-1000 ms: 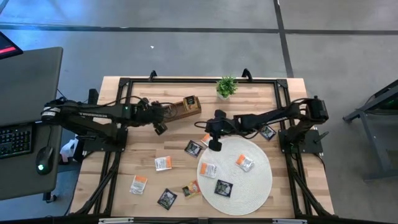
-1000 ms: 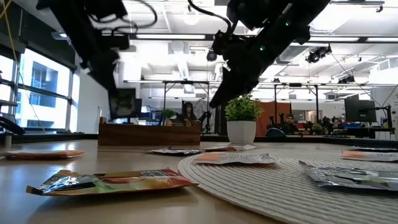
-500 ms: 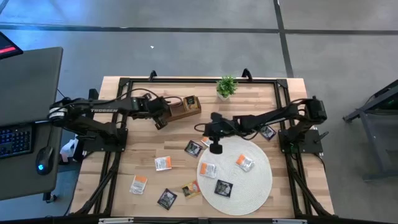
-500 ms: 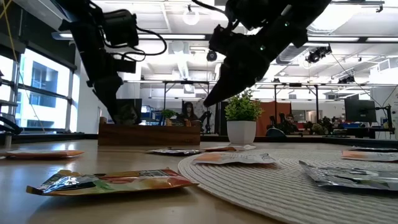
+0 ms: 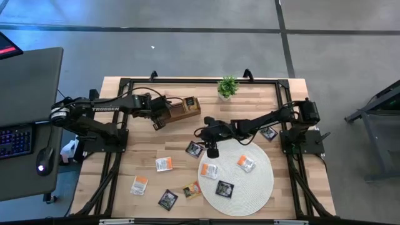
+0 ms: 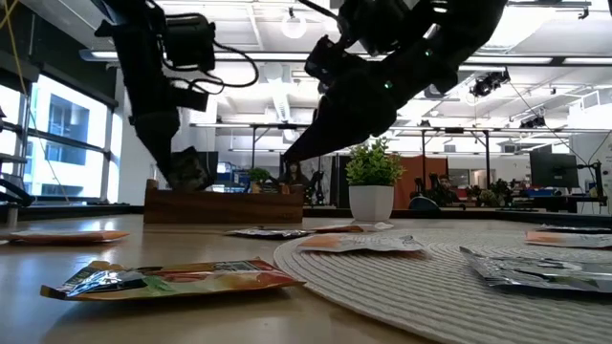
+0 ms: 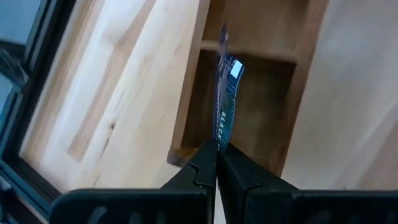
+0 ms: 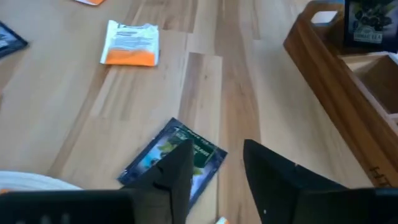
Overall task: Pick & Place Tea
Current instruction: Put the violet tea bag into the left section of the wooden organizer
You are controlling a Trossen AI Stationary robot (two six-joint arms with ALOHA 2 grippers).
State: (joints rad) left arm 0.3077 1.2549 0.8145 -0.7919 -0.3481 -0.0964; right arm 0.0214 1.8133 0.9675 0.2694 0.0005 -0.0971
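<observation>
A: Starting at the bottom of the high view, we note a pale round woven mat (image 5: 236,177) at lower centre, with several small flat square tea sachets on it: a black one (image 5: 224,188), a white-and-orange one (image 5: 246,164) and a white one (image 5: 209,170).

B: On the bare light wooden table (image 5: 128,169) to the mat's left we count more: a white-and-orange sachet (image 5: 164,164), another (image 5: 139,184) lower left, a black sachet (image 5: 167,199) at the bottom, and a yellow-brown one (image 5: 191,190) at the mat's edge.

A: Mid-frame, the right gripper (image 5: 210,149) hangs over the mat's upper-left edge. In its wrist view the two fingers (image 8: 177,171) stand apart with nothing between them, above a dark sachet with a green picture (image 8: 175,159) lying flat on the wood.

B: Agreed. Further up and left, the left gripper (image 5: 159,121) sits at the left end of the long brown wooden compartment tray (image 5: 182,107). Its wrist view shows the fingers pressed together on a thin dark sachet (image 7: 224,99), held on edge over a tray compartment.

A: At top centre a small green potted plant (image 5: 227,87) stands near the table's far edge.
</observation>
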